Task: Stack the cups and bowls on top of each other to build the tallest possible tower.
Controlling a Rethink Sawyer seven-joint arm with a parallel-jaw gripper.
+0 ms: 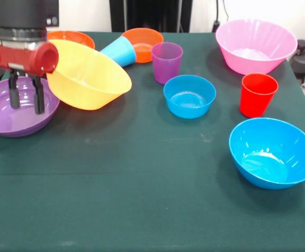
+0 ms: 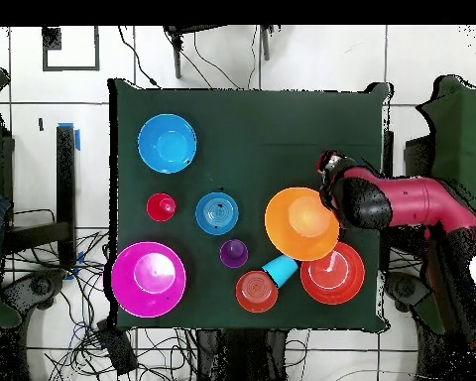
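Note:
My gripper (image 1: 26, 109) hangs open and empty above the medium purple bowl (image 1: 5, 123) at the left. The large orange bowl (image 1: 89, 76) is tipped on its side right beside it, its rim close to my fingers (image 1: 39, 100). The light blue cup (image 1: 120, 51) lies on its side against the small orange bowl (image 1: 144, 42). The purple cup (image 1: 166, 62), small blue bowl (image 1: 189, 95) and red cup (image 1: 257, 93) stand apart. The large blue bowl (image 1: 273, 152) and pink bowl (image 1: 255, 46) are at the right. Nothing is stacked.
The red-orange shallow bowl (image 1: 71, 38) sits behind the large orange bowl. The green table cloth (image 1: 131, 199) spreads toward the near edge. In the overhead view my arm (image 2: 401, 203) covers the purple bowl, next to the large orange bowl (image 2: 301, 223).

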